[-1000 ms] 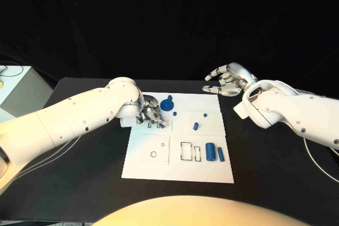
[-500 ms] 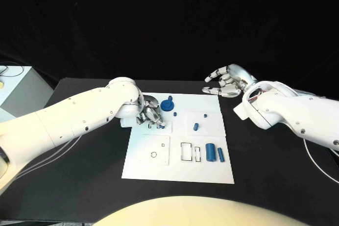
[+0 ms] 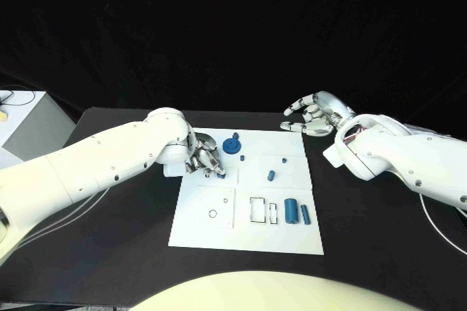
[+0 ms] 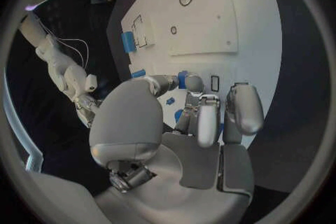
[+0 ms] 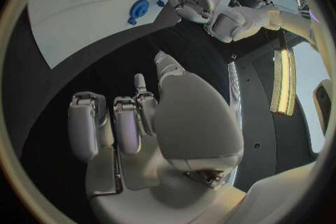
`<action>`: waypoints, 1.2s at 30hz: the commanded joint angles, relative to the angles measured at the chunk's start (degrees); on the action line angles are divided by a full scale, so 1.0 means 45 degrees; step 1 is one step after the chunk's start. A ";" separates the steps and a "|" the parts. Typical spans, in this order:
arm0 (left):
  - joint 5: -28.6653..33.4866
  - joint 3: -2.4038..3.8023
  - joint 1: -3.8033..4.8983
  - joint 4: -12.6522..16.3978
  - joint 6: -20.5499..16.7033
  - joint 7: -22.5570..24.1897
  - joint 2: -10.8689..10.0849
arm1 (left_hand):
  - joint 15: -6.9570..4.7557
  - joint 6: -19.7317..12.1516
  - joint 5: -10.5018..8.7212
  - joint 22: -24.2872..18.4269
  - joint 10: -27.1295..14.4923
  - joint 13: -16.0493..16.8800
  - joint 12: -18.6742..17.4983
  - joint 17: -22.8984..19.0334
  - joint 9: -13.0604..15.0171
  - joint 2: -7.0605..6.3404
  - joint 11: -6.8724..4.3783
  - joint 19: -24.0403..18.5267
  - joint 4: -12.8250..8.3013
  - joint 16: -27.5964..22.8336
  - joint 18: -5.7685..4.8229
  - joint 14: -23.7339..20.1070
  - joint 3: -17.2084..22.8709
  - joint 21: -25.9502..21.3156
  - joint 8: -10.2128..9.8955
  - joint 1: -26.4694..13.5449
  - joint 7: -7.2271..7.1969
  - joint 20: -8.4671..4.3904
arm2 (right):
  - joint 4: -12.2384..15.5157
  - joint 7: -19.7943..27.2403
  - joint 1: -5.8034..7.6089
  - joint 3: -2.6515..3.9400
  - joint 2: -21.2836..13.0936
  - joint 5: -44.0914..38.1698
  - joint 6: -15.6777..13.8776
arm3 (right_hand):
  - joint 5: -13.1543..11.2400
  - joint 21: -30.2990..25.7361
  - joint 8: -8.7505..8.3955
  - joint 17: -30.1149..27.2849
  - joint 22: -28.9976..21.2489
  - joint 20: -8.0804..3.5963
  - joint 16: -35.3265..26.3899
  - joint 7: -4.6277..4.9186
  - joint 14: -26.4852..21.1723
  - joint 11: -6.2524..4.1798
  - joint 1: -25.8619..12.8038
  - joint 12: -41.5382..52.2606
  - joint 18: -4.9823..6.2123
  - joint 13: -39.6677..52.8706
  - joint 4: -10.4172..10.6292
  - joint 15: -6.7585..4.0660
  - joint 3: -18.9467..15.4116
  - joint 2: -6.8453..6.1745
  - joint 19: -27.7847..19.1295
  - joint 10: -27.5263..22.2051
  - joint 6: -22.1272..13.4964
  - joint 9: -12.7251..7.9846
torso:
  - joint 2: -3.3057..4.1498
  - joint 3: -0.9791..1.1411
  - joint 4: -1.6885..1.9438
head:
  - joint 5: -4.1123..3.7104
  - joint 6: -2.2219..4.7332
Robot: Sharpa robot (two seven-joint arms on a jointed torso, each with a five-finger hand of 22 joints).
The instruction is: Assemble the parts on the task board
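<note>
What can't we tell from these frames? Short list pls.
- Whether the left hand holds a part: in the head view its fingers cover the task board spot beneath; in the left wrist view the fingertips overlap a blue piece, contact unclear.
- Shape of the small blue parts mid-board: too small in the head view.
- Right hand: hovers off the board, apparently empty.

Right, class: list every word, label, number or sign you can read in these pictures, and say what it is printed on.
None can be read.
The task board bears only black outlines of rectangles and circles, no letters or numbers.
The blue parts, such as the gear and the cylinder, carry no visible marks.
The white arms and silver left hand and right hand show no legible label.
</note>
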 commanded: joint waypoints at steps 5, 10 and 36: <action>0.0516 0.0008 -0.0002 0.0127 -0.0390 0.0298 -0.0140 | -0.0151 0.0286 0.0622 0.0079 0.0439 0.0333 0.0207 0.2712 0.0882 -0.0171 -0.0075 0.0056 -0.2694 0.0095 -0.0212 0.1108 0.2508 0.0101 0.0120 -0.0311 -0.0108 -0.0083 | -0.0006 -0.0031 -0.0009 0.0006 -0.0021 -0.0057 0.0135 | -0.0048 -0.0070 -0.0059 0.2548 0.1871 0.0101 -0.0052 0.0014 0.1080 0.0041 -0.0115 -0.0037 0.0163 0.1553 0.0068 0.0080 0.0032 -0.0018 0.0661 -0.0051 -0.0069 -0.0022 | -0.0013 0.0012 0.0002 | 0.0048 0.0005; 0.0752 0.0018 0.0000 0.0386 -0.0927 0.0422 -0.0361 | -0.0240 0.0738 0.1748 0.0089 0.0918 0.0743 0.0430 0.2735 0.0889 -0.0379 -0.0171 0.0062 -0.3017 0.0106 -0.0211 0.1120 0.2620 0.0115 -0.0009 -0.0522 -0.0207 -0.0166 | 0.0035 -0.0038 -0.0009 0.0006 -0.0059 -0.0057 0.0127 | -0.0055 -0.0075 -0.0059 0.2532 0.1867 0.0102 -0.0062 0.0015 0.1076 0.0042 -0.0136 -0.0042 0.0164 0.1547 0.0072 0.0081 0.0030 -0.0008 0.0659 -0.0056 -0.0071 -0.0023 | -0.0024 0.0014 0.0015 | 0.0076 -0.0004; -0.2011 -0.0041 -0.0081 0.1603 -0.3152 0.0600 -0.0817 | -0.0353 0.1021 0.2608 0.0386 0.1397 0.1424 0.0912 0.2826 0.1120 -0.0512 -0.0299 0.0192 -0.3182 0.0164 -0.0263 0.1156 0.2746 0.0279 0.0166 -0.0786 -0.0344 -0.0273 | -0.0016 0.0012 -0.0018 0.0000 -0.0167 -0.0061 0.0061 | -0.0054 -0.0089 -0.0062 0.2503 0.1857 0.0104 -0.0081 0.0017 0.1068 0.0044 -0.0171 -0.0030 0.0167 0.1555 0.0071 0.0082 0.0025 0.0007 0.0655 -0.0044 -0.0081 -0.0027 | -0.0144 0.0072 0.0118 | 0.0222 -0.0236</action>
